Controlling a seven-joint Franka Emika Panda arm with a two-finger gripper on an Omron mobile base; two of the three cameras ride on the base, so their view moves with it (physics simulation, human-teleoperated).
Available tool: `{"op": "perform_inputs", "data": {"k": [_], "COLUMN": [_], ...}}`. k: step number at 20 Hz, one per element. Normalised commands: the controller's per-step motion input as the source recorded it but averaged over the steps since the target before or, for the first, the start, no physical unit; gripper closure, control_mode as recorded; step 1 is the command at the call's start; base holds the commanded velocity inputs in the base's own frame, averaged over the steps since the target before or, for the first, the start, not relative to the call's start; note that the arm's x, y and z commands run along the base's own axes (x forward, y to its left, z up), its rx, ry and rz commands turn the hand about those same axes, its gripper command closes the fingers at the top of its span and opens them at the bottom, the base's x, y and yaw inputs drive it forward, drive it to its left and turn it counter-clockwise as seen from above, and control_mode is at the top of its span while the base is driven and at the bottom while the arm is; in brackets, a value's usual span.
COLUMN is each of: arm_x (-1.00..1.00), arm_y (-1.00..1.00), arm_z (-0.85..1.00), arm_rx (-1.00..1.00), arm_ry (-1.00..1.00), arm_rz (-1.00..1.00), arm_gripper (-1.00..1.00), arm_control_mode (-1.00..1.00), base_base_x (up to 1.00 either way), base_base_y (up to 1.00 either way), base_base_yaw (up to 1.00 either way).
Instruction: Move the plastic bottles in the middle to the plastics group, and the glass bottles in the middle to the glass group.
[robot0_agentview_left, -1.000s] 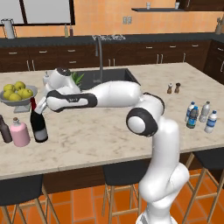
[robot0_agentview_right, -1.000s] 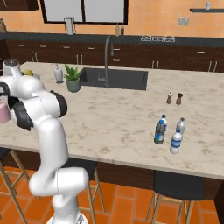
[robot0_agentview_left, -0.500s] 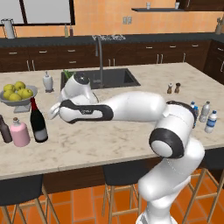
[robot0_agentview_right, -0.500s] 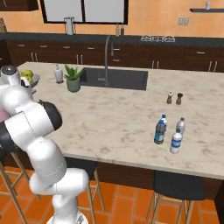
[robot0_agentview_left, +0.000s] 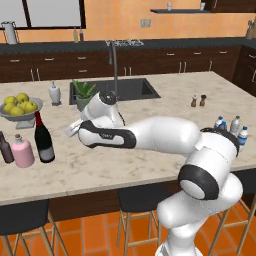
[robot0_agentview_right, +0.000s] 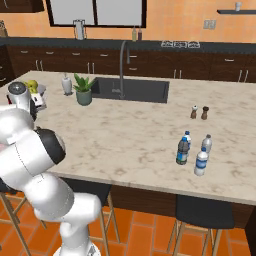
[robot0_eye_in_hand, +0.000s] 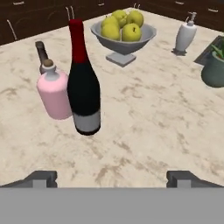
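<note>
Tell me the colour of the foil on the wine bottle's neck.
Red, on the wine bottle; clearest in the hand view.

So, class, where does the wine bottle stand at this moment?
In the left base view the wine bottle stands upright at the counter's left end, right beside the pink flask, in front of the fruit bowl.

On the worktop (robot0_agentview_left: 150, 170) we find the wine bottle (robot0_agentview_left: 43, 138) standing upright just right of the flask (robot0_agentview_left: 22, 151), with the small bottle (robot0_agentview_left: 5, 148) at the flask's left. Behind them sits the fruit bowl (robot0_agentview_left: 20, 108), and right of it the dispenser (robot0_agentview_left: 54, 93) and a potted plant (robot0_agentview_left: 83, 95) beside the sink (robot0_agentview_left: 131, 89). Far to the right we see the water bottles (robot0_agentview_right: 195, 152) clustered near the front edge, the two shakers (robot0_agentview_right: 199, 112) behind them.
</note>
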Motion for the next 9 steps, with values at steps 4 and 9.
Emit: {"op": "perform_inputs", "data": {"k": [4,9], "arm_x": [0.0,0.09], "arm_y": [-0.86,-1.0], "arm_z": [0.0,0.0], "arm_rx": [0.2,0.34], "arm_ry": [0.0,0.01], "arm_rz": [-0.32,-0.39], "arm_gripper": [-1.0,-1.0], "arm_control_mode": [-1.0,-1.0], "base_base_x": [0.0,0.0], "base_base_y": [0.0,0.0], "base_base_yaw": [0.0,0.0]}}
